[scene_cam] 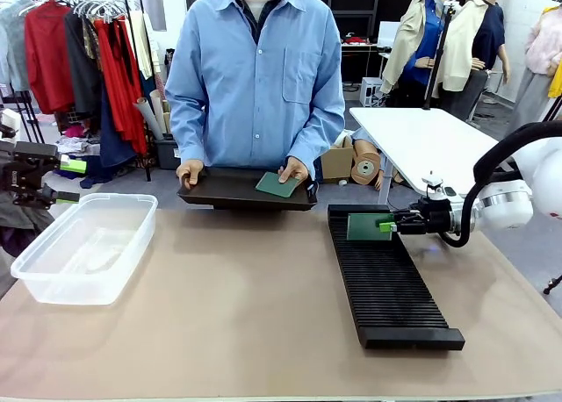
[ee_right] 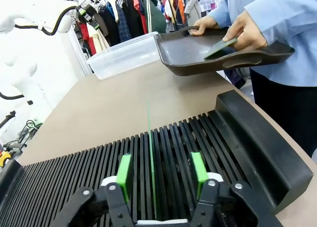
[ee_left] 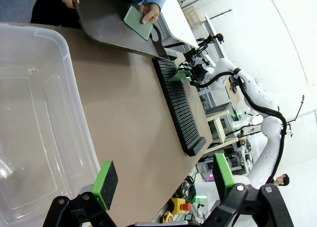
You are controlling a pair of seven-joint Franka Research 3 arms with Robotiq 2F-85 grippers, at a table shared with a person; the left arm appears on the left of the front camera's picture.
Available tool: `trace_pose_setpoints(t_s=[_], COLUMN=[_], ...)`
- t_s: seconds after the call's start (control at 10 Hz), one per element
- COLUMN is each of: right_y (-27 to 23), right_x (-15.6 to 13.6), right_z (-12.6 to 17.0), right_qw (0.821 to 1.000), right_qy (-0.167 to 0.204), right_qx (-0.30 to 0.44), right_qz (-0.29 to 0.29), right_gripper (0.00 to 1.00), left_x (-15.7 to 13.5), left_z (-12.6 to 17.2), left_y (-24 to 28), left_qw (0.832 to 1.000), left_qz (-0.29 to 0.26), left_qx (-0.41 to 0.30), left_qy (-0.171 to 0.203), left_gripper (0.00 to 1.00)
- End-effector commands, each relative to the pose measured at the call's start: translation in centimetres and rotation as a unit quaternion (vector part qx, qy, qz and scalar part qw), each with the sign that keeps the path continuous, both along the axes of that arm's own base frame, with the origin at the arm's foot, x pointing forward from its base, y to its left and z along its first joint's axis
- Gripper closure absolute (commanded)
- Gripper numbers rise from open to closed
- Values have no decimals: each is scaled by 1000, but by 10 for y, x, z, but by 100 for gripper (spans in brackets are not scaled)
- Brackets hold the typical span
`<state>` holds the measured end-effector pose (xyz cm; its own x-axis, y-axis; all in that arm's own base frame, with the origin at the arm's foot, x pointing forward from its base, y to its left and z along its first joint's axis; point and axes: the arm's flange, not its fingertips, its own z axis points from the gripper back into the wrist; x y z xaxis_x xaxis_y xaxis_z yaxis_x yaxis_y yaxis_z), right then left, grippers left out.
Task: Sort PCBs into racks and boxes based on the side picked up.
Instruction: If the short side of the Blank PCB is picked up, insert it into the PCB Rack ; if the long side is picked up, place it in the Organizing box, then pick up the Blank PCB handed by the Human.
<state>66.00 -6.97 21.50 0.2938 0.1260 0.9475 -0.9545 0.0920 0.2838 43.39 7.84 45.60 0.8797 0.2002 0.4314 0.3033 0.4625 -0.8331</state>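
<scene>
A green PCB [ee_right: 150, 152] stands on edge in a slot at the far end of the long black rack [ee_right: 74, 172]. My right gripper [ee_right: 161, 175] is open around it, and both green pads are clear of the board. From the front, that PCB [scene_cam: 364, 227] sits just left of the right gripper [scene_cam: 385, 226] on the rack [scene_cam: 386, 279]. The person holds a second green PCB [scene_cam: 278, 185] on a black tray [scene_cam: 219, 190]. My left gripper [ee_left: 163, 180] hangs open and empty over the clear box [ee_left: 34, 113], at the table's left [scene_cam: 83, 244].
The person stands at the far edge and holds the tray with both hands [scene_cam: 190, 170]. Bare brown tabletop [scene_cam: 237, 279] lies between the box and the rack. A white table [scene_cam: 421, 139] stands behind on the right, and a clothes rail [scene_cam: 79, 51] behind on the left.
</scene>
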Motion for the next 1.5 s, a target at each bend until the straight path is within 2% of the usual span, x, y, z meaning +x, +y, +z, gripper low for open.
trace_pose_setpoints(t_s=[0.0,0.4,0.5,0.6,1.4], right_y=[6,5,6,-1,-1], right_x=[-5,-7,-6,2,2], right_z=[10,16,16,9,9], right_qw=[1000,1000,1000,1000,1000], right_qy=[-5,-6,11,-7,-7], right_qx=[1,-4,-4,-4,-4], right_qz=[-15,-24,-19,-4,-4], right_gripper=[0,0,0,0,0], left_x=[-1,-1,-1,-1,-1], left_z=[2,2,2,2,2], left_y=[0,0,0,0,0], left_qw=[1000,1000,1000,1000,1000], left_qz=[-2,-2,-2,-2,-2], left_qx=[-1,-1,-1,-1,-1], left_qy=[-2,-2,-2,-2,-2], left_gripper=[0,0,0,0,0])
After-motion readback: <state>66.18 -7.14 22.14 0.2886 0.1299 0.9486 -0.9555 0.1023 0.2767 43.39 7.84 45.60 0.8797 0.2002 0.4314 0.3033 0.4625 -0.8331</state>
